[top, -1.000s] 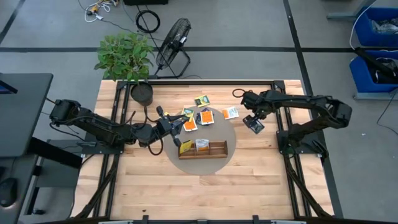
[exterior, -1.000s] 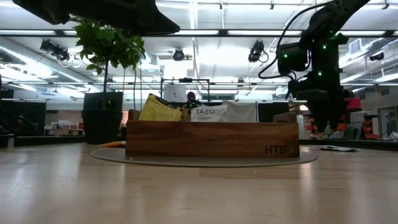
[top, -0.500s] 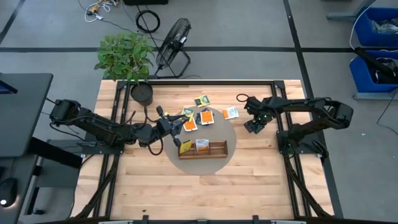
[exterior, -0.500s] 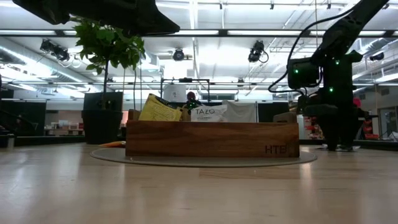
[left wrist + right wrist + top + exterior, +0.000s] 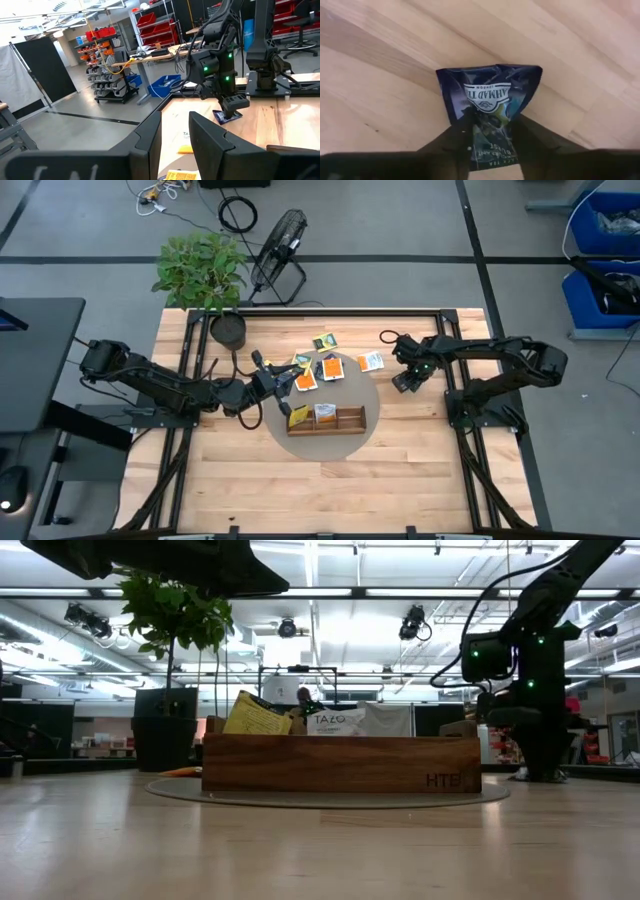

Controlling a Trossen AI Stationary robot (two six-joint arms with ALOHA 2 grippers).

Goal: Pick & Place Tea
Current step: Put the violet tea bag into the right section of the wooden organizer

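Two arms are at your tabletop [image 5: 330,480]: your right end effector [image 5: 403,383] is down on the right side, well apart from the wooden tray [image 5: 326,420], its fingers [image 5: 455,140] pinched on a dark blue tea packet [image 5: 490,107] lying flat on the wood. Your left end effector [image 5: 283,378] sits at the left edge of the round grey mat [image 5: 368,402], fingers [image 5: 150,140] parted by a narrow gap and nothing between them. Several orange and yellow packets [image 5: 333,368] lie scattered on the far side of the mat, and two packets [image 5: 258,716] stand in the tray.
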